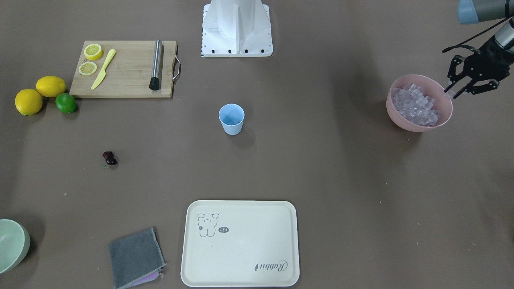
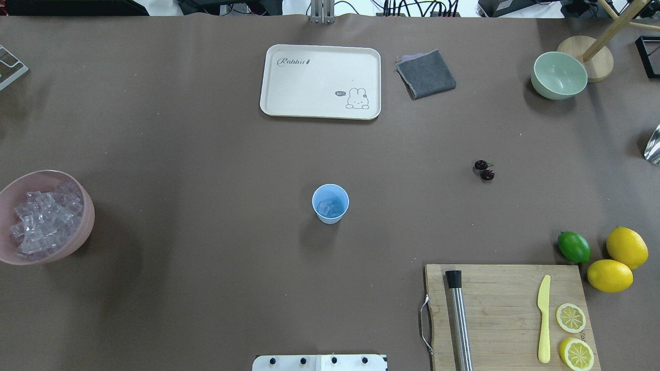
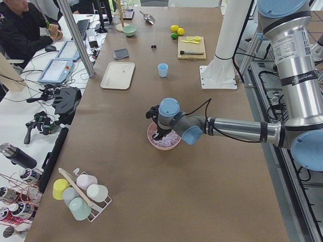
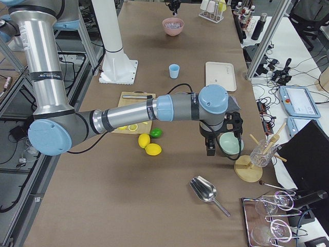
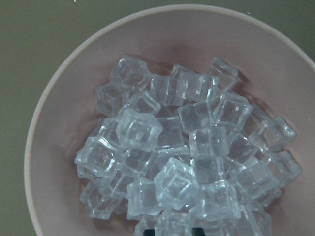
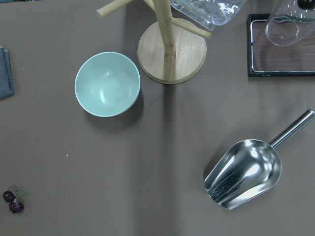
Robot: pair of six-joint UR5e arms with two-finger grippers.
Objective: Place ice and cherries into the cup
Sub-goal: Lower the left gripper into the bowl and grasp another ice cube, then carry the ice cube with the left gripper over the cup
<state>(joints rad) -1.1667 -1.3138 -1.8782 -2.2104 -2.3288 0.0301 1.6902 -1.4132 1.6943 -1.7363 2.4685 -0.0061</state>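
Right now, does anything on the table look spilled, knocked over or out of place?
Nothing stands out. The ice sits heaped inside the pink bowl with none spilled around it. The cup stands upright with a little ice in it. The cherries lie by themselves on the bare table.

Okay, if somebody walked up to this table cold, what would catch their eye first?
Most likely the pink bowl heaped with ice cubes at the robot's left end of the table, with the left gripper poised just above its edge. Next come the light blue cup, alone mid-table with a few ice cubes inside, and the bright lemons and lime beside the cutting board on the robot's right.
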